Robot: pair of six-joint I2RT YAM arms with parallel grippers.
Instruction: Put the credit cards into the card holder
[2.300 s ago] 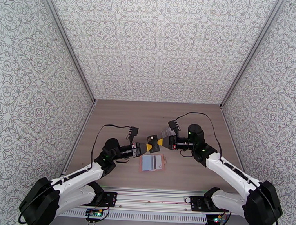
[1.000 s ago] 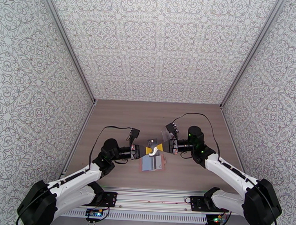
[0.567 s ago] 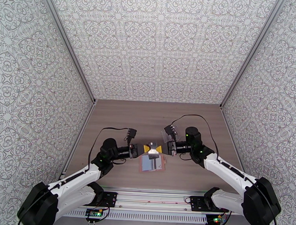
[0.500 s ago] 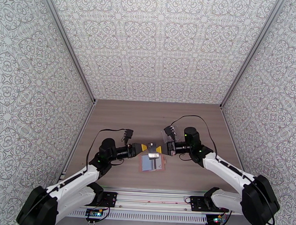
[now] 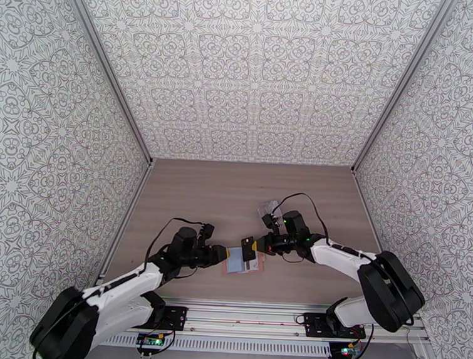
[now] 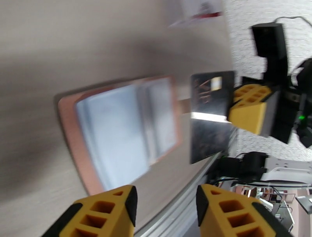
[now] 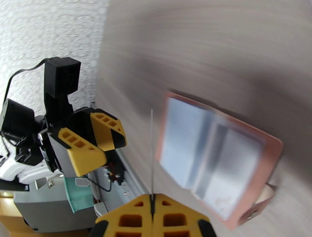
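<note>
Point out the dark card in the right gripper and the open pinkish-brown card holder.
dark rectangular plastic card (image 6: 210, 126), left wrist view, middle of its face.
open pinkish-brown leather-like card holder (image 6: 113, 130), left wrist view, blue-grey inner pocket.

Marks on the dark card (image 6: 208, 136) are too blurred to read.

Open card holder (image 5: 244, 263) lies flat near the front edge of the worktop (image 5: 236, 189), hemmed in. The left gripper (image 5: 223, 255), jaws apart, sits just beside its left edge. The right gripper (image 5: 257, 245) holds a credit card (image 5: 248, 248) on edge at its far side. A clear pouch (image 5: 266, 208) lies behind the right wrist. The far worktop is open up to the patterned walls (image 5: 254, 71).
</note>
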